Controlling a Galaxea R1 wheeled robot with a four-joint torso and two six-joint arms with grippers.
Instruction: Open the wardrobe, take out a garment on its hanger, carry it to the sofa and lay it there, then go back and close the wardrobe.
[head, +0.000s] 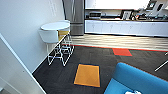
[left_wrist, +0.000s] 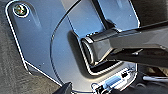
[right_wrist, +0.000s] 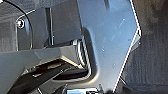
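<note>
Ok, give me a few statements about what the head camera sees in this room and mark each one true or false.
1. A blue sofa sits at the lower right of the head view. True.
2. The square patch on the dark carpet in front of the sofa is green. False: it is orange.
3. A round white table stands by the wall on the left. True.
4. The floor in front of the white cabinets at the far side is dark carpet. False: it is pale wood-look flooring; the carpet ends at a red strip.
5. A red carpet patch lies near that strip. True.
</note>
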